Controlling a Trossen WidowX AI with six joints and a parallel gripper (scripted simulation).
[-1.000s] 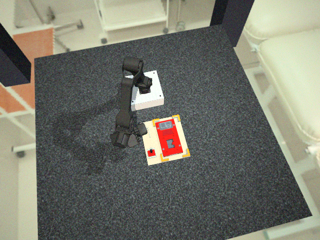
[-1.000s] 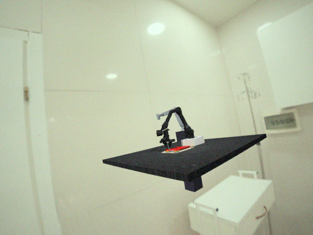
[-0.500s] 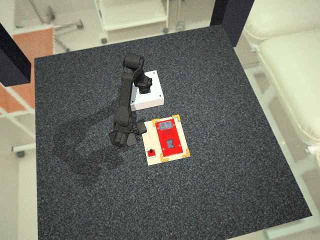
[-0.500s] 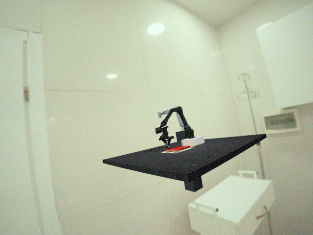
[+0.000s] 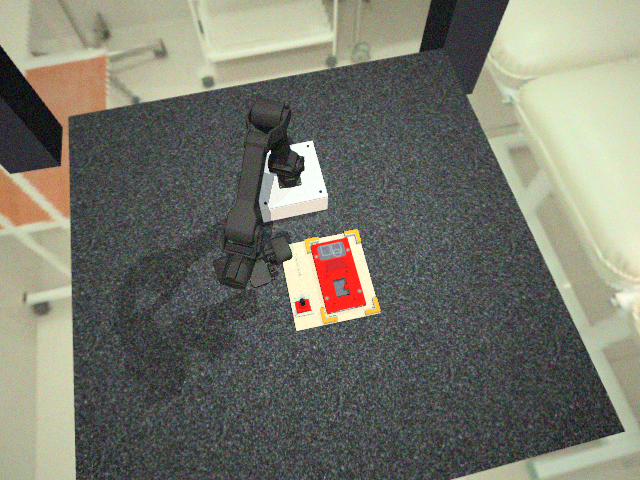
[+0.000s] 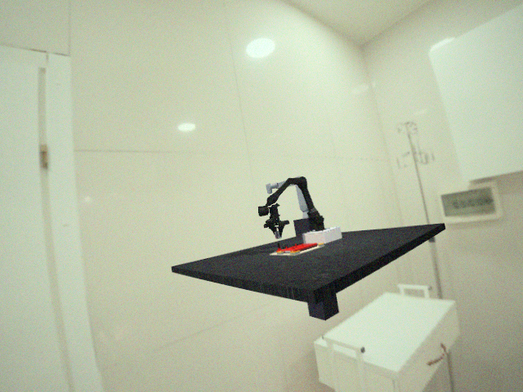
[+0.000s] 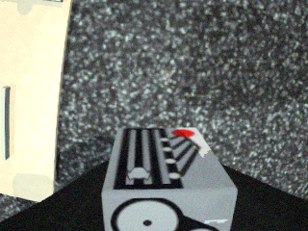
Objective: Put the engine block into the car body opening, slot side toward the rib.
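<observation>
Left of the cream board [image 5: 302,281], above bare dark table [image 5: 155,361] with room all around, my claw [image 6: 276,231] is clamping one grey engine block [image 7: 168,202]; to the right, one red car body [image 5: 341,276] is lying inside four yellow corners

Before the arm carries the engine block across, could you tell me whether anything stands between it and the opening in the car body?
Nothing visible blocks the way. The gripper holds the engine block above the dark table, beside the cream base board. The red car body lies on that board, its opening uncovered. A small red pad sits off to the side.
</observation>
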